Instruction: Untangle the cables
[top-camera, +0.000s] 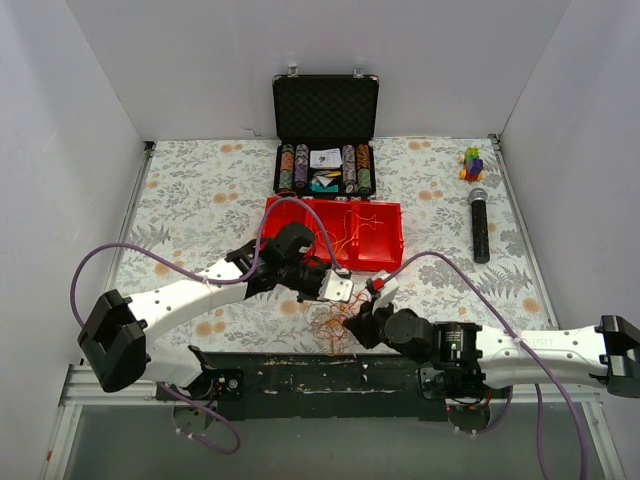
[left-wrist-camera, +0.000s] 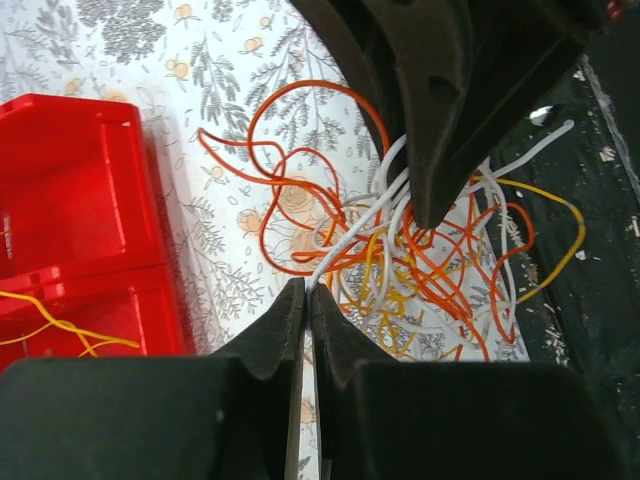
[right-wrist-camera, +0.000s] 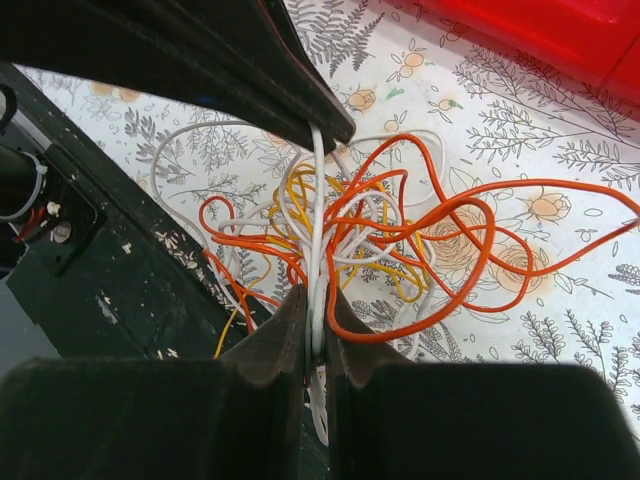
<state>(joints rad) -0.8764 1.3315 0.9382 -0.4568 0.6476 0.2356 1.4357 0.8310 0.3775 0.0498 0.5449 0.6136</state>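
Note:
The cables (top-camera: 328, 328) are a tangle of thin orange, yellow and white wires lying on the floral cloth by the near edge. In the left wrist view the cables (left-wrist-camera: 440, 270) spread just beyond my left gripper (left-wrist-camera: 307, 288), which is shut on the end of a white cable (left-wrist-camera: 350, 240). That white cable runs taut up to the right arm's fingers (left-wrist-camera: 440, 120). My right gripper (right-wrist-camera: 317, 300) is shut on white cable strands (right-wrist-camera: 318, 200) at the tangle's near side, with orange loops (right-wrist-camera: 460, 230) fanned out to the right. From above, the left gripper (top-camera: 345, 292) and right gripper (top-camera: 352, 318) nearly meet over the tangle.
A red bin (top-camera: 385, 240) holding a few loose wires stands just behind the grippers. Behind it is an open black case (top-camera: 325, 110) of poker chips. A black microphone (top-camera: 480, 225) and small toy blocks (top-camera: 471, 163) lie at the right. The black base rail (top-camera: 330, 375) borders the tangle.

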